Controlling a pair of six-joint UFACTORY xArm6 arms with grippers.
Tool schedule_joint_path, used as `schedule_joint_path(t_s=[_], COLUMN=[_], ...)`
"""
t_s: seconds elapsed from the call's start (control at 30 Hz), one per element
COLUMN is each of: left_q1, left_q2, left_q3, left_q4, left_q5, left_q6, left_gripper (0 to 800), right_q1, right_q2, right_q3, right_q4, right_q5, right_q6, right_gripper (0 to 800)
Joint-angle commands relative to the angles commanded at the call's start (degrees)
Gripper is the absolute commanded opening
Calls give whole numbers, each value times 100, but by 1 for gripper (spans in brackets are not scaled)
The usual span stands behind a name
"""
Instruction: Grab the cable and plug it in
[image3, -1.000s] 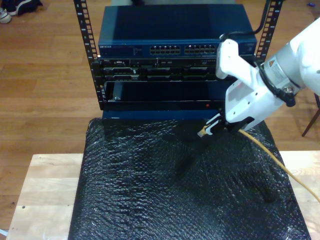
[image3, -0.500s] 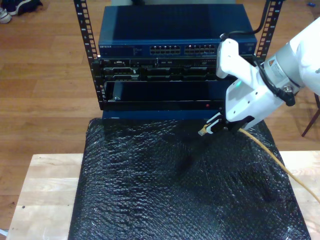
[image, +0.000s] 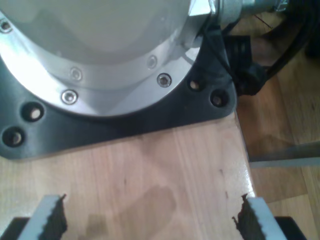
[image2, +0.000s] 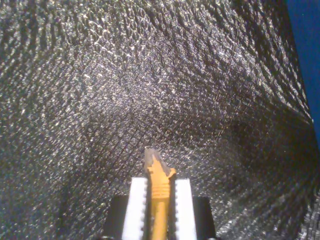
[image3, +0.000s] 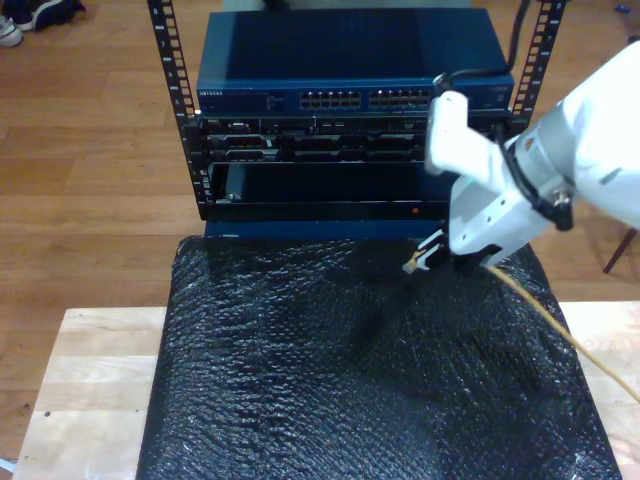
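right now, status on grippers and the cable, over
My second gripper shut on the cable, plug held above the black mat. My first gripper open over bare wood. Nothing between plug and switch.

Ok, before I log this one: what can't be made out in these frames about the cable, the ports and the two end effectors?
- Cable: its far end runs off the exterior view's right edge.
- Plug: blurred in the second wrist view and tiny in the exterior view, so the clip's orientation is unreadable.
- Switch ports: too small to tell which are free; my second arm hides some.
- My first end effector: cut by the frame edge, over bare wood.
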Motion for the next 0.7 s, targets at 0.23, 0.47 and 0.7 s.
schedule_joint_path(t_s=[0.23, 0.47, 0.7], left_q1=[0, 0, 0], left_q2=[0, 0, 0], left_q3=[0, 0, 0], left_q4=[0, 0, 0], left_q5=[0, 0, 0], left_q6=[0, 0, 0], left_gripper=[800, 800, 800], right_q1=[193, 255, 290], right_q2=[-237, -352, -229], right_q3=[273, 255, 378], right_q4=[-229, -343, -334], right_q5=[-598, -1143, -1978], right_q6=[0, 0, 0], right_gripper=[0, 0, 0])
